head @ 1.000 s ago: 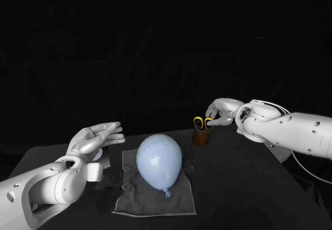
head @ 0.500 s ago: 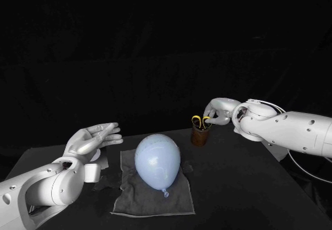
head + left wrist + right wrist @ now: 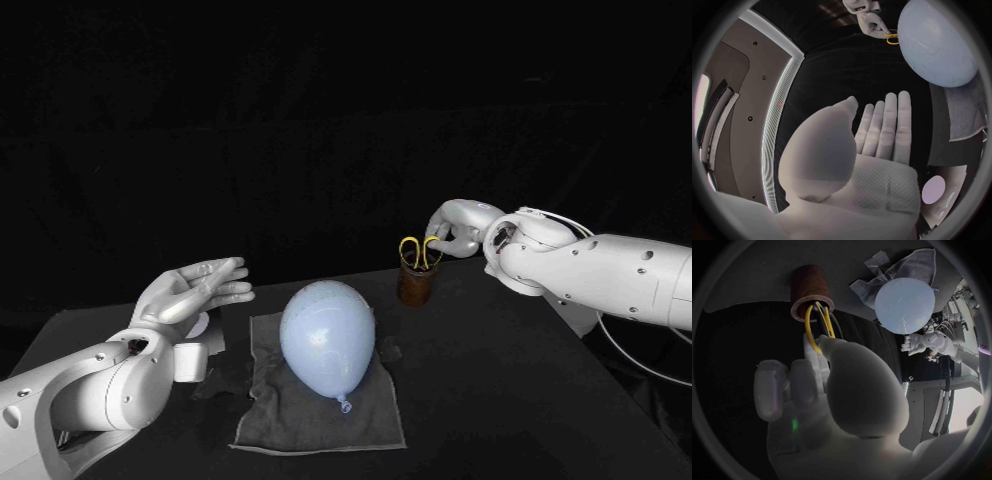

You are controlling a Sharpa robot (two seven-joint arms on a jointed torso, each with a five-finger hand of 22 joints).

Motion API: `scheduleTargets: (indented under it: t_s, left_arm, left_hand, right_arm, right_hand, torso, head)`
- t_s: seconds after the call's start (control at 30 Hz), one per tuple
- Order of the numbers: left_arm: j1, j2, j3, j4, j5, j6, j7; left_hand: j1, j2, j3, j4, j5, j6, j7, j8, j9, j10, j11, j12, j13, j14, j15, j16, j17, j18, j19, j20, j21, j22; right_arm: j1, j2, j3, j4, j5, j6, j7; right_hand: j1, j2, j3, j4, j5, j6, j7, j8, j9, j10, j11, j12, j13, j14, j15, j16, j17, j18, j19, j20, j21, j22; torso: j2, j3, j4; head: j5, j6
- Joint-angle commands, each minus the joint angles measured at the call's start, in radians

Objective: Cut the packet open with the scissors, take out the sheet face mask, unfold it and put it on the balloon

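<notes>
A pale blue balloon [image 3: 329,333] lies on a grey cloth [image 3: 320,418] at the table's middle. Behind it to the right stands a brown cup [image 3: 417,287] holding the yellow-handled scissors [image 3: 418,250]. My right hand [image 3: 453,230] pinches the scissors' handle loops [image 3: 817,322] just above the cup [image 3: 811,287]; the blades are hidden inside. Left of the balloon [image 3: 936,45], my left hand [image 3: 195,289] hovers open, palm sideways, fingers [image 3: 886,127] straight and holding nothing. A pale flat packet [image 3: 945,197] lies under that wrist beside the cloth, mostly hidden.
The cloth [image 3: 914,267] is rumpled at its edge nearest the cup. The black table [image 3: 505,400] runs bare to the right of the cloth, as far as its right edge.
My right hand has risen a little, drawing the scissors' yellow loops higher out of the cup. My left hand has stayed nearly still.
</notes>
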Motion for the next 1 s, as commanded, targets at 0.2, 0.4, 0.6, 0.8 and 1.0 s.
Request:
scheduleTargets:
  t_s: [0.2,0.4,0.6,0.8,1.0]
  left_arm:
    - [0.001,0.004,0.001,-0.004,0.014,0.012,0.001]
    - [0.001,0.006,0.001,-0.008,0.015,0.014,0.001]
    - [0.001,0.011,0.001,-0.014,0.016,0.016,0.001]
    - [0.001,0.016,0.001,-0.027,0.019,0.029,0.017]
    - [0.001,0.027,0.001,-0.071,0.029,0.061,0.035]
  left_hand:
    - [-0.005,0.020,0.008,0.002,-0.003,-0.007,0.013,-0.007,-0.002,-0.005,0.010,-0.006,-0.002,-0.007,0.006,-0.003,0.005,0.020,-0.007,0.001,0.006,0.001]
    - [-0.004,0.021,0.010,0.001,-0.003,-0.008,0.013,-0.007,-0.002,-0.006,0.010,-0.007,-0.001,-0.008,0.006,-0.003,0.006,0.020,-0.008,0.002,0.006,0.001]
    - [-0.003,0.022,0.011,0.000,-0.003,-0.008,0.013,-0.007,-0.002,-0.006,0.010,-0.007,-0.001,-0.009,0.007,-0.004,0.006,0.020,-0.008,0.002,0.006,0.001]
    - [0.003,0.022,0.017,-0.004,-0.003,-0.009,0.012,-0.008,-0.003,-0.007,0.010,-0.006,-0.001,-0.016,0.008,-0.008,0.010,0.020,-0.014,0.003,0.006,0.001]
    - [-0.001,0.015,0.029,-0.001,-0.003,0.017,0.004,0.005,0.003,0.045,0.000,0.012,0.006,-0.046,0.009,-0.032,0.018,0.018,-0.046,0.011,-0.007,-0.006]
  right_arm:
    - [0.002,-0.010,0.003,0.026,0.029,-0.191,-0.009]
    - [0.017,-0.021,0.009,0.050,0.052,-0.232,-0.018]
    - [0.061,-0.041,0.016,0.079,0.060,-0.191,-0.043]
    - [0.130,-0.049,0.019,0.118,0.061,-0.119,-0.091]
    - [0.171,0.003,0.019,0.105,0.085,-0.167,-0.161]
  right_hand:
    - [-0.034,-0.010,0.020,-0.003,0.002,-0.004,-0.013,0.021,0.018,0.055,-0.043,0.001,0.006,0.025,-0.007,0.014,0.013,-0.016,0.014,-0.003,0.013,0.080]
    - [-0.038,-0.014,0.022,-0.005,0.002,-0.005,-0.013,0.025,0.021,0.057,-0.043,0.000,0.008,0.025,-0.008,0.015,0.013,-0.016,0.015,-0.003,0.013,0.081]
    - [-0.041,-0.018,0.034,-0.016,0.012,-0.011,-0.013,0.031,0.027,0.055,-0.043,-0.003,0.009,0.024,-0.008,0.013,0.009,-0.015,0.013,-0.004,0.012,0.080]
    - [-0.046,-0.022,0.040,-0.022,0.016,-0.012,-0.013,0.037,0.033,0.057,-0.043,-0.004,0.011,0.025,-0.008,0.017,0.015,-0.016,0.015,-0.005,0.014,0.084]
    - [-0.048,-0.030,0.062,-0.056,0.023,-0.004,-0.021,0.062,0.051,0.083,-0.052,0.003,0.021,0.023,-0.015,0.015,0.008,-0.015,0.014,-0.010,0.013,0.085]
  torso:
    - [0.000,0.0007,-0.0006]
    - [-0.001,-0.0010,-0.0006]
    - [-0.001,-0.0030,0.0018]
    - [0.000,-0.0050,-0.0021]
    - [-0.002,-0.0069,-0.0015]
  head:
    - [0.000,0.008]
    - [-0.001,0.017]
    - [-0.006,0.027]
    - [-0.007,0.036]
    - [0.003,0.048]
